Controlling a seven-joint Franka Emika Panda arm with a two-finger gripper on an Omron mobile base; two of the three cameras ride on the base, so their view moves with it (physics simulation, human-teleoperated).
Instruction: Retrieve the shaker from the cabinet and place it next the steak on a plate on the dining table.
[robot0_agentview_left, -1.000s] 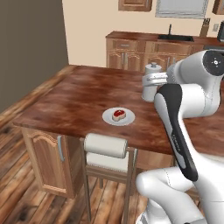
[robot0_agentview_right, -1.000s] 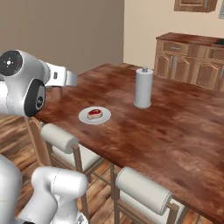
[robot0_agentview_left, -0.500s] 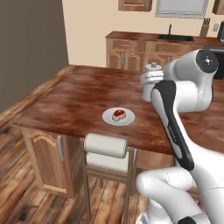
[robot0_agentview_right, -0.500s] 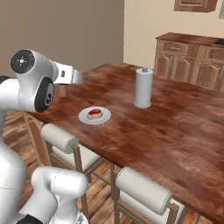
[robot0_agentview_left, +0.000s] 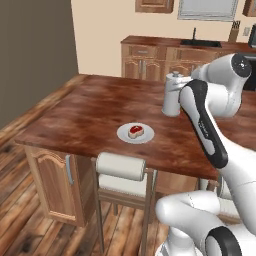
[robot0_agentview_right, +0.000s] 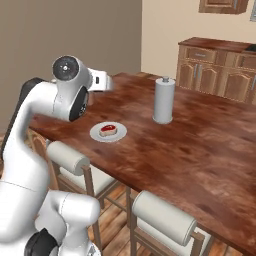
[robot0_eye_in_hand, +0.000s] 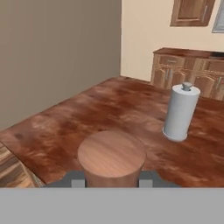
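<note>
The shaker (robot0_eye_in_hand: 112, 158), a brown wooden cylinder seen end-on, sits between my gripper's (robot0_eye_in_hand: 112, 182) grey fingertips (robot0_eye_in_hand: 77, 182), which are shut on it. It hangs above the near left part of the dining table (robot0_eye_in_hand: 57, 131), upright, its round top facing up. My hand (robot0_agentview_right: 101, 81) hovers over the table (robot0_agentview_right: 200, 150) up and left of the plate (robot0_agentview_right: 95, 133). The steak (robot0_agentview_right: 107, 130) lies on that white plate. From the left base, the plate (robot0_agentview_left: 122, 134) with the steak (robot0_agentview_left: 135, 131) rests near the table's (robot0_agentview_left: 85, 115) front edge.
A tall white cylinder with a knob (robot0_agentview_left: 171, 95) (robot0_agentview_right: 164, 100) (robot0_eye_in_hand: 180, 113) stands on the table beyond the plate. Padded stools (robot0_agentview_left: 120, 167) (robot0_agentview_right: 70, 157) (robot0_agentview_right: 165, 220) line the near edge. Low drawer units (robot0_agentview_left: 150, 55) (robot0_agentview_right: 215, 70) and a wall cupboard (robot0_eye_in_hand: 192, 13) stand at the back.
My arm has swung the hand further over the table toward the plate, still holding the shaker. Plate, steak and white cylinder have stayed put.
</note>
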